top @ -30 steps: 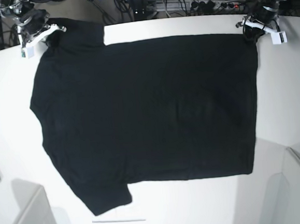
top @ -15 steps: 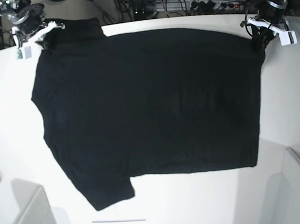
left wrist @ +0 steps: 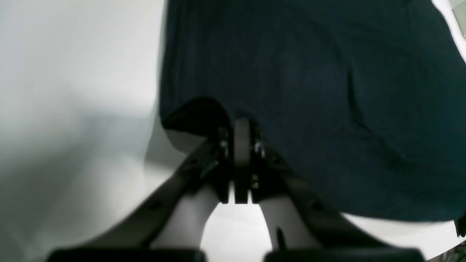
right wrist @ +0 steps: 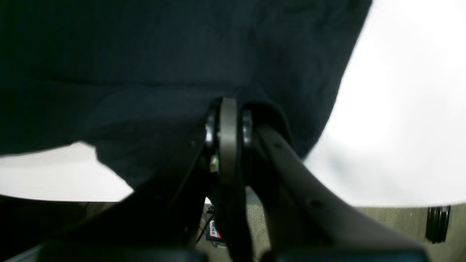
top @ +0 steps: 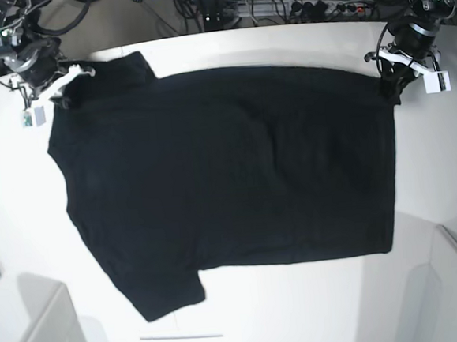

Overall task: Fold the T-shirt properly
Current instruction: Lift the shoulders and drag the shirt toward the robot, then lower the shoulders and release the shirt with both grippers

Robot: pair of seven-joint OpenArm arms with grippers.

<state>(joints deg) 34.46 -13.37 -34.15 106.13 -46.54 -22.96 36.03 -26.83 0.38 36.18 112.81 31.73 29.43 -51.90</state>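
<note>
Both end effectors are clamped on the shirt [top: 229, 179]: the left end effector [top: 390, 85] pinches one far corner of the cloth, the right end effector [top: 63, 95] pinches the opposite far corner beside a sleeve. Each wrist view shows the jaws closed with black fabric bunched between them. Plain side up, the shirt lies spread across the white worktop [top: 303, 308], its other sleeve at the near edge.

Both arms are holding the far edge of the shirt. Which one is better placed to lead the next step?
Neither clearly; probably both together. The left gripper pinches the T-shirt at its straight-edged far corner, jaws shut on cloth. The right gripper pinches the far corner at the sleeve end. The shirt lies spread between them on the table.
</note>
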